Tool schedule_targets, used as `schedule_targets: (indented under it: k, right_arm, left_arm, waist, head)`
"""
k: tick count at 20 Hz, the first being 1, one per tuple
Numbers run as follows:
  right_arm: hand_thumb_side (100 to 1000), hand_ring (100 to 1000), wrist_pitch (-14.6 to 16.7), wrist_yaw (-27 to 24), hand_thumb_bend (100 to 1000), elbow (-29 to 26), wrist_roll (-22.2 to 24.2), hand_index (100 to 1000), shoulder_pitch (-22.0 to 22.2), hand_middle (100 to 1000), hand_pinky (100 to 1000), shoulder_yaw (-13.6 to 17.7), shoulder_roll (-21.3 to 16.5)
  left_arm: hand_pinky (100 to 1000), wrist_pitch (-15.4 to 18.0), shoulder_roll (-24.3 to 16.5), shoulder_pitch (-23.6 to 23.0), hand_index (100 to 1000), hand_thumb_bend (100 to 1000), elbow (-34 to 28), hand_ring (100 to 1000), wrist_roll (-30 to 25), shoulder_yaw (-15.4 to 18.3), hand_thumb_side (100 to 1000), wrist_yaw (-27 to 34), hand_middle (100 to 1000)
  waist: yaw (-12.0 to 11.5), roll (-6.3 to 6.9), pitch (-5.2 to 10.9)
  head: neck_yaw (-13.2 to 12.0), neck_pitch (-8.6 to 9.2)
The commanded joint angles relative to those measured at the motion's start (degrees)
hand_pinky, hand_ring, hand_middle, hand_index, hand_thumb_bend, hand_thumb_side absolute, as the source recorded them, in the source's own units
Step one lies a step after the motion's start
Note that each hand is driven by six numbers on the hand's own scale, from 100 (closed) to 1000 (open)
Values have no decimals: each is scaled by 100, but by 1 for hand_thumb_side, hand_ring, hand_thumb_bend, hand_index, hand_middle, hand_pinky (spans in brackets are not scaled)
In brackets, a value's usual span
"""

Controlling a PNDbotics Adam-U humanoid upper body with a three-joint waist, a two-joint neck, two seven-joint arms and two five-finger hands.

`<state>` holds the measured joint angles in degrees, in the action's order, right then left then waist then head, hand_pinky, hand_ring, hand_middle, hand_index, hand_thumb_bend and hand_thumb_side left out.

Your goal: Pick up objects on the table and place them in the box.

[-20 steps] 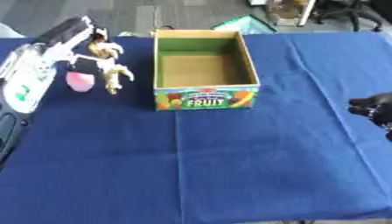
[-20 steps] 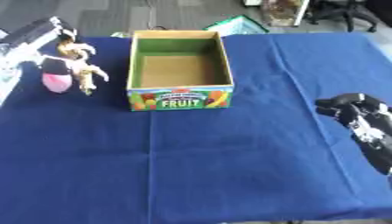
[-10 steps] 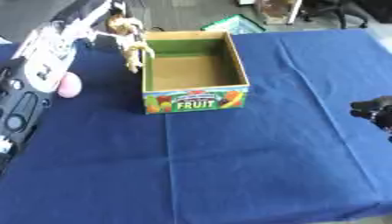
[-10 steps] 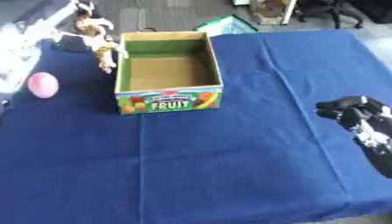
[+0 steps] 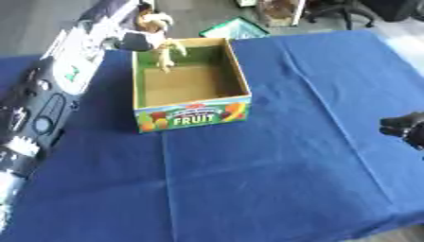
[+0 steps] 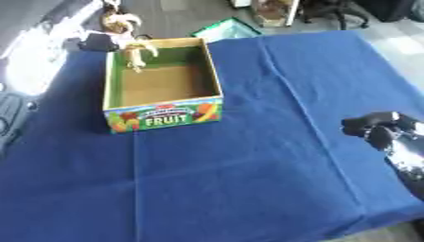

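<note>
Left hand (image 5: 136, 38) pinches a tan toy figure (image 5: 163, 49) above the box (image 5: 189, 113); right hand (image 6: 374, 128) rests curled, holding nothing.

One legible text. The open cardboard box with green inner walls (image 5: 189, 80) carries a printed label across its near outer wall, and the large word "FRUIT" reads there in light capital letters on a green band. Best seen in the left eye view; the right eye view shows the same word.

Above "FRUIT" on the same wall runs a smaller line of lettering on a red strip: too blurred to read.

Pictures of coloured fruit flank the word at either end of the label; no lettering visible on them.

No other legible text, number, brand or sign on anything else in either view.
</note>
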<state>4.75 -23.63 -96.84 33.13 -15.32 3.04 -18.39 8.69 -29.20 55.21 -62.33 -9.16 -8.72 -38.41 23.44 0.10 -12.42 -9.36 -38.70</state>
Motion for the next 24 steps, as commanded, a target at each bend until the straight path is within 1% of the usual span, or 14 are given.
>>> schedule_targets:
  k: [1,5,8,9,11,12,14,15,16,17,18,19,22,24]
  right_arm:
    - [344,807,-39,22,100,-55,83,684,-87,607,838,-38,13]
    - [345,807,-65,72,100,-63,124,684,-98,606,838,-58,73]
    - [346,807,-53,101,100,-59,137,684,-85,606,838,-63,67]
    - [346,807,-51,111,100,-55,138,684,-79,606,838,-61,65]
    - [346,807,-47,125,100,-51,138,684,-71,606,838,-59,59]
    - [346,807,-47,128,100,-48,139,684,-68,606,838,-60,58]
    - [347,807,-50,133,100,-43,146,684,-59,606,838,-64,56]
    - [346,807,-52,135,100,-41,149,684,-54,606,838,-66,55]
    - [346,807,-54,138,100,-40,150,684,-49,606,838,-65,54]
    - [346,807,-55,140,100,-38,148,684,-42,606,838,-61,48]
    - [346,807,-56,143,100,-36,145,684,-38,606,838,-58,43]
    - [346,807,-58,145,100,-34,142,684,-33,606,838,-54,39]
    - [346,807,-62,153,100,-31,129,684,-15,606,838,-38,17]
    - [346,807,-61,162,100,-25,120,684,-2,606,837,-27,2]
  left_arm:
    - [624,14,-16,89,580,100,136,497,43,55,201,-145,375]
    - [631,47,73,12,585,100,459,502,43,79,200,-375,381]
    - [650,104,114,-38,606,100,618,519,-68,71,198,-512,404]
    - [672,133,118,-61,644,126,667,552,-176,59,193,-567,446]
    - [708,208,118,-90,716,304,737,624,-501,52,186,-680,536]
    - [708,256,111,-103,716,304,751,624,-672,57,186,-727,536]
    - [731,337,85,-133,771,470,742,683,-954,85,181,-779,612]
    - [742,374,62,-145,787,536,725,707,-1093,100,178,-791,638]
    - [744,404,33,-155,789,544,693,710,-1213,122,177,-787,642]
    - [758,430,-8,-163,801,630,644,736,-1318,145,165,-771,678]
    - [767,453,-56,-172,809,673,581,751,-1418,167,158,-747,697]
    - [775,470,-116,-180,815,711,513,766,-1509,190,192,-721,714]
    - [807,517,-302,-220,844,865,312,816,-1759,256,366,-622,768]
    - [813,543,-422,-264,852,893,204,830,-1920,308,454,-518,782]
  waist:
    - [93,-6,42]
    - [232,12,-34]
    - [256,30,-60]
    - [253,38,-61]
    - [244,45,-57]
    - [238,46,-51]
    - [219,45,-37]
    - [209,46,-28]
    - [201,47,-19]
    - [188,50,-9]
    - [176,53,0]
    - [161,57,10]
    - [109,72,37]
    - [65,80,56]
  head:
    - [-71,106]
    - [-108,156]
    - [-90,151]
    - [-80,148]
    - [-59,148]
    - [-48,147]
    - [-27,147]
    - [-24,144]
    - [-22,142]
    - [-12,142]
    - [-3,140]
    - [12,135]
    - [63,127]
    - [88,129]
